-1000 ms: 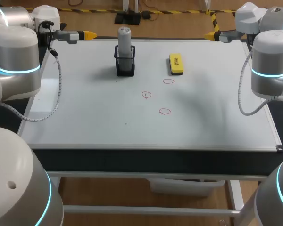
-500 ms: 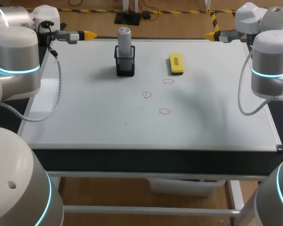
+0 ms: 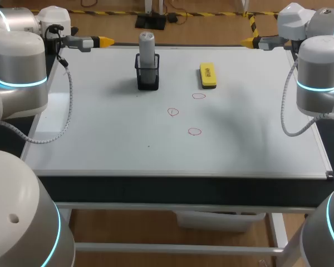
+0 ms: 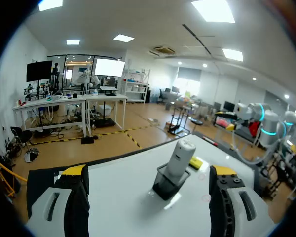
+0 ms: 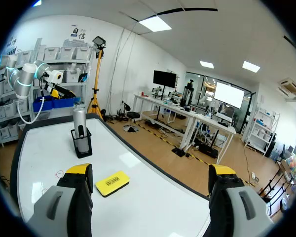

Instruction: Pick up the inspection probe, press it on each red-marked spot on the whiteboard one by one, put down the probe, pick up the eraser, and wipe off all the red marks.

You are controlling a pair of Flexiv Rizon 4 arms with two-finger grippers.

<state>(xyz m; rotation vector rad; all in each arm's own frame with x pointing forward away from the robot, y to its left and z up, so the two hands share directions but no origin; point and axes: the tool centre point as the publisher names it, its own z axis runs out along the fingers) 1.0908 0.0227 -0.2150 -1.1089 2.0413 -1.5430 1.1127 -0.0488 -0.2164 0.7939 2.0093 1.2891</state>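
The grey inspection probe stands upright in a black holder at the back of the whiteboard. To its right lies the yellow eraser. Three red marks are drawn in front of the eraser. My left gripper hangs open over the back left edge, apart from everything. From there the probe is ahead of its fingers, the eraser beyond it. My right gripper is open at the back right edge, with the eraser and the probe ahead of it.
The whiteboard covers most of the tabletop, with its front edge running across the view. Both arms' big grey joints stand at the left and right sides of the board.
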